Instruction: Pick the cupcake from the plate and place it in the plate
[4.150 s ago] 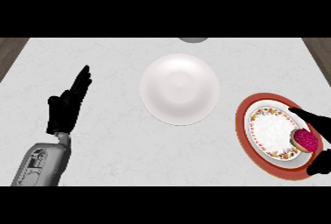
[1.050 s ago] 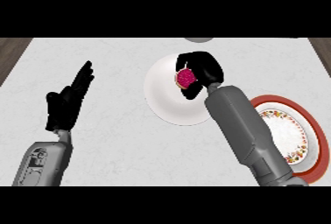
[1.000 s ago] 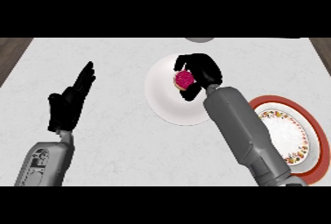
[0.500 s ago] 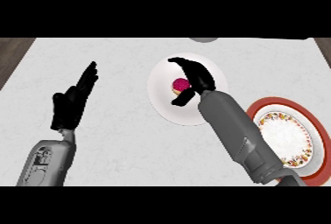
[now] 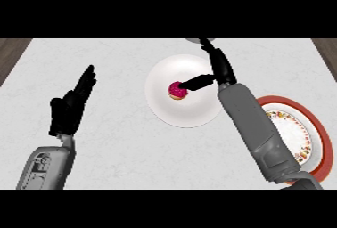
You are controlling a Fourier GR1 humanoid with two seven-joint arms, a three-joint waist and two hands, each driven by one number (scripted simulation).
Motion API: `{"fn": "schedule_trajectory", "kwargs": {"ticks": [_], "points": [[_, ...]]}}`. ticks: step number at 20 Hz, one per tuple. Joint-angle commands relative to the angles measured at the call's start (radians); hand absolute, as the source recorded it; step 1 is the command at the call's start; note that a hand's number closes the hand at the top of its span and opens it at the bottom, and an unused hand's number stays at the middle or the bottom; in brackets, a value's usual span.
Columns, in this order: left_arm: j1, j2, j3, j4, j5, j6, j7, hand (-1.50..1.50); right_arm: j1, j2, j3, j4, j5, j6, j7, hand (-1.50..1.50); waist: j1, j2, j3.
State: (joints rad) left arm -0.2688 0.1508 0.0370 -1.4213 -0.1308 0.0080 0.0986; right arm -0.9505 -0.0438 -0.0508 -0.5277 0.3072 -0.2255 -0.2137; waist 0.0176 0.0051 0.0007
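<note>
A cupcake with pink frosting (image 5: pixel 177 90) sits on the plain white plate (image 5: pixel 172 112) near the counter's middle. My right hand (image 5: pixel 219 67) is above the plate's right side, fingers together and straight, its thumb (image 5: pixel 197 82) pointing at the cupcake and just beside it. The patterned plate with a red rim (image 5: pixel 299 133) lies at the right, partly hidden by my right forearm (image 5: pixel 253 129), and holds nothing that I can see. My left hand (image 5: pixel 72 104) rests open at the left, fingers up.
The white marbled counter (image 5: pixel 118 147) stretches round both plates. A grey round object (image 5: pixel 193 40) shows at the far edge behind my right hand. Dark wood floor shows at the top corners.
My right hand carried the cupcake from the patterned plate to the white plate, set it down and opened. The fingers have lifted away from the cupcake. The left hand stayed still.
</note>
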Motion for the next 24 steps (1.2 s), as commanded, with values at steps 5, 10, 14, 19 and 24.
{"fn": "schedule_trajectory", "kwargs": {"ticks": [5, 10, 14, 19, 24], "points": [[0.045, -0.008, -0.008, -0.049, 0.003, -0.006, 0.016, 0.0, 0.085, -0.19, -0.161, -0.033, -0.141, 0.105, -0.073, -1.5, -0.01, -0.004, 0.0], [0.023, 0.006, 0.025, 0.071, 0.018, -0.03, -0.092, 0.0, 0.125, -0.333, -0.209, 0.053, -0.175, 0.261, -0.188, -1.5, -0.005, 0.004, 0.0], [0.016, 0.024, 0.034, -0.009, 0.007, -0.021, 0.002, 0.0, 0.163, -0.367, -0.193, -0.003, -0.177, 0.324, -0.16, -1.5, -0.012, -0.004, 0.0], [-0.018, 0.006, 0.024, 0.005, -0.001, -0.013, 0.013, 0.0, 0.146, -0.463, -0.222, 0.137, -0.171, 0.402, -0.26, -1.5, -0.004, 0.0, 0.0], [-0.021, 0.008, 0.019, -0.019, 0.01, -0.033, 0.038, 0.0, 0.102, -0.506, -0.241, 0.277, -0.15, 0.415, -0.362, -1.5, 0.014, 0.006, 0.001]]}}
